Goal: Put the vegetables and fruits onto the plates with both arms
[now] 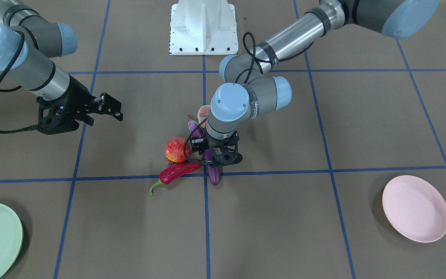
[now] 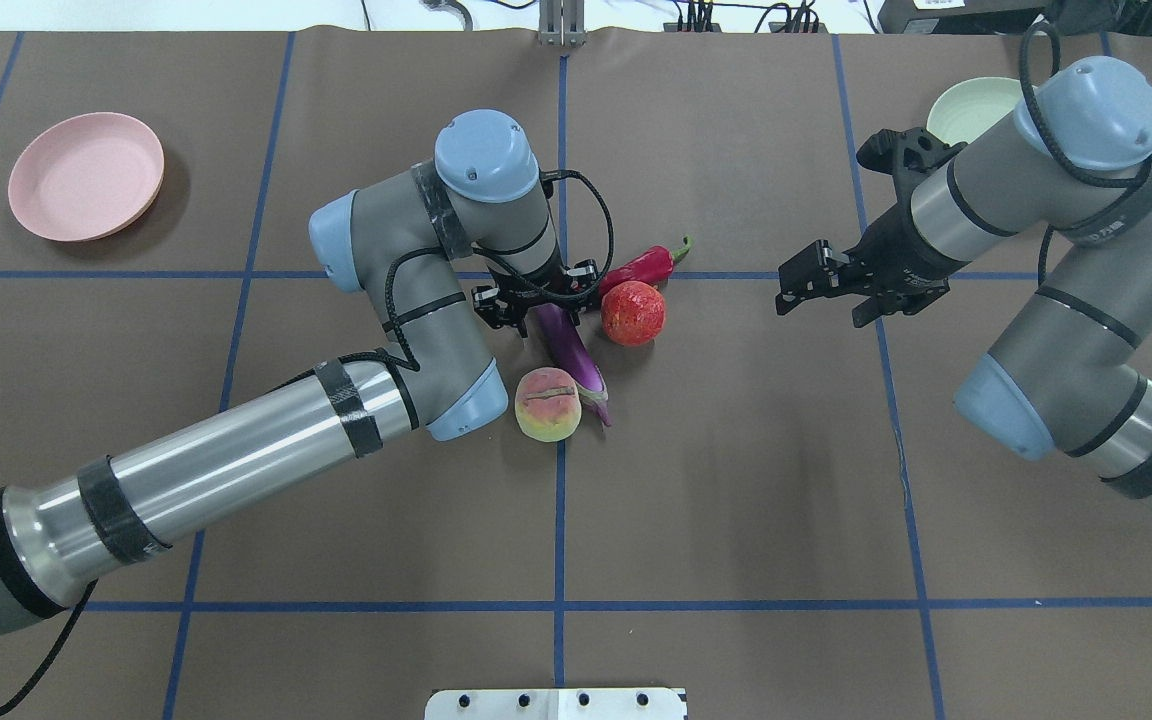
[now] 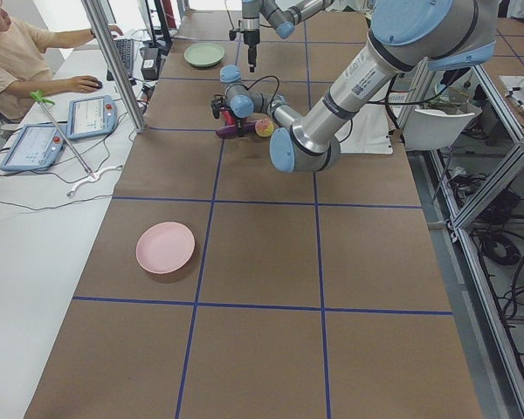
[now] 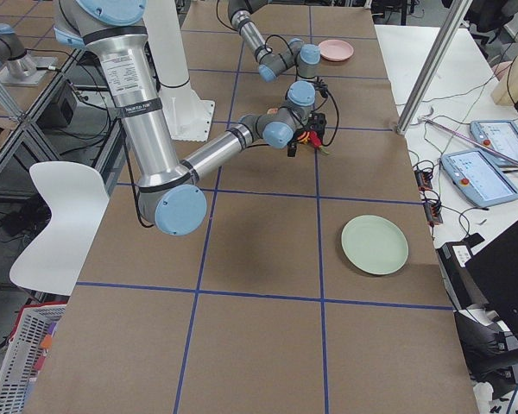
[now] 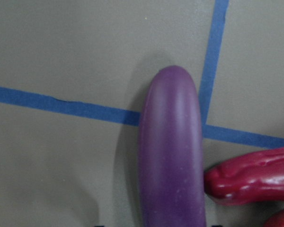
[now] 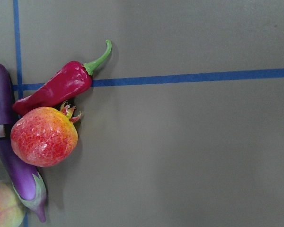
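Eggplant (image 1: 214,174): lies on tabletop, chili (image 1: 176,172) touching its side, pomegranate ball (image 1: 175,149) just beside it. Left end effector (image 1: 218,158) sits astride it; whether clamped, cannot tell. Right end effector (image 2: 798,283), fingers apart, hangs well away from it. Likely risks: glossy skin slipping out of the grip; lift dragging the chili along.

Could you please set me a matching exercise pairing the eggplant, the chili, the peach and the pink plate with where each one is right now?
Things:
1. eggplant
2. chili
3. peach
4. pink plate

Places:
A. alone and empty, far out on the robot's left
B. straight under the left hand
C. at the pile's end nearest the robot, beside the eggplant's stem
D. across a blue tape line, green stem pointing away from the robot

Pairs: 1-B, 2-D, 3-C, 4-A.
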Motion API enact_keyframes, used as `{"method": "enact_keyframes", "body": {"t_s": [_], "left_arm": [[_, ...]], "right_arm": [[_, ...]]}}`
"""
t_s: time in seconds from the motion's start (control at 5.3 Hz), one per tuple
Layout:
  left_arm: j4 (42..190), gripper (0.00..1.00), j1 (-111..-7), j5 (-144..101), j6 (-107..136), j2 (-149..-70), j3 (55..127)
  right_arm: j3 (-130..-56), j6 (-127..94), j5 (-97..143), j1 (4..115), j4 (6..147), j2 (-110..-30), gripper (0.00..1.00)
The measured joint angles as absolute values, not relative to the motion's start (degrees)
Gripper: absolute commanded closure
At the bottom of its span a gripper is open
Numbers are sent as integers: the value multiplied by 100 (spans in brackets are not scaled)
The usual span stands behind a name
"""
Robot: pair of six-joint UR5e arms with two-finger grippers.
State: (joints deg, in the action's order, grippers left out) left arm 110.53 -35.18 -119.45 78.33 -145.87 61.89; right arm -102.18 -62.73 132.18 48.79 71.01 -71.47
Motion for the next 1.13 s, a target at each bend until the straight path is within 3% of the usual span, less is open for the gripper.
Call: {"method": "enact_keyframes", "body": {"t_s": [0.38,1.13], "left_arm": [[11311,100,-3732,-11981,8164,-14602,6261],[11484,100,-5586,-12847,7769,-14101,6424]], "right_arm": [[-10099,-6512,13123,4784,7102,-6922,0],[-9012,-7922,11905,4195,7102,-5583,0]]}}
